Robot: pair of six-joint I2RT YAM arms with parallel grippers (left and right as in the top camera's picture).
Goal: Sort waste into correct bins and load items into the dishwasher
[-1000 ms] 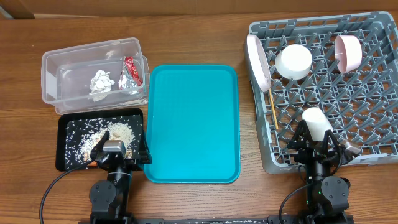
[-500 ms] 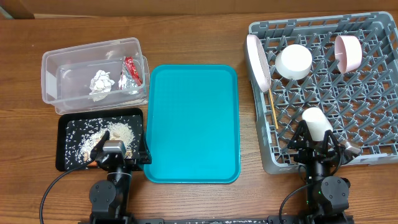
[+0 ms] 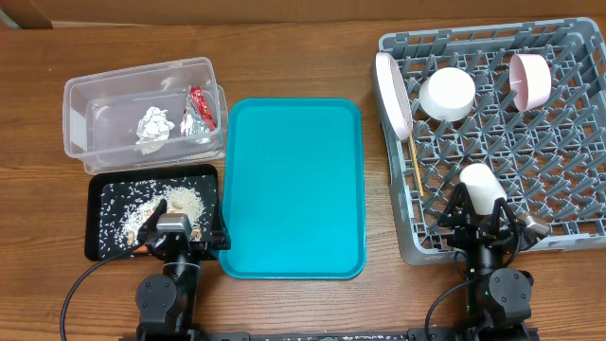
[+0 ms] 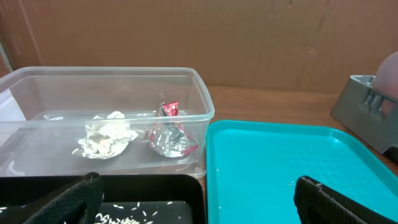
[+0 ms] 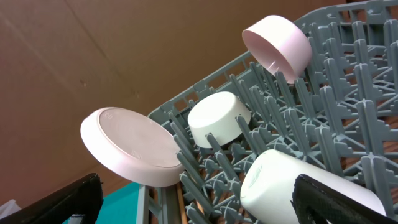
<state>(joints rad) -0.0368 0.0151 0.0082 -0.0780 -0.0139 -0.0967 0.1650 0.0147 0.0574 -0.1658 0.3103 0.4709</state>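
Change: none. Over the last sec nothing has shifted, and both arms sit parked at the near edge of the wooden counter [image 3: 284,57].
Left tool [image 3: 178,227]: jaws wide, empty, over the near end of the shallow black rectangular tray [image 3: 95,248].
Right tool [image 3: 485,220]: jaws wide, gripping nothing. The small white cup [image 3: 483,187] lies on its side just ahead; can't tell if they touch.
Waste: crumpled silvery-white wrapper [image 3: 153,124] and small red packet [image 3: 199,101] are in the clear plastic rectangular tub [image 3: 76,95]. Beige crumbly food scraps [image 3: 180,199] are in the black tray.
Dishes: all in the large square grey plastic dish rack [image 3: 568,237]. Pale pink round plate [image 3: 393,90] stands on edge at the left side, w/ the white bowl [image 3: 447,95] beside it. Pink bowl [image 3: 530,78] is at the far right, thin wooden chopsticks [image 3: 416,166] along the left side.
Teal serving tray [image 3: 294,189]: bare, between bins and rack.
Meaning: prob. task done, since nothing loose is left on the counter and the stillness reads as finished, not paused.
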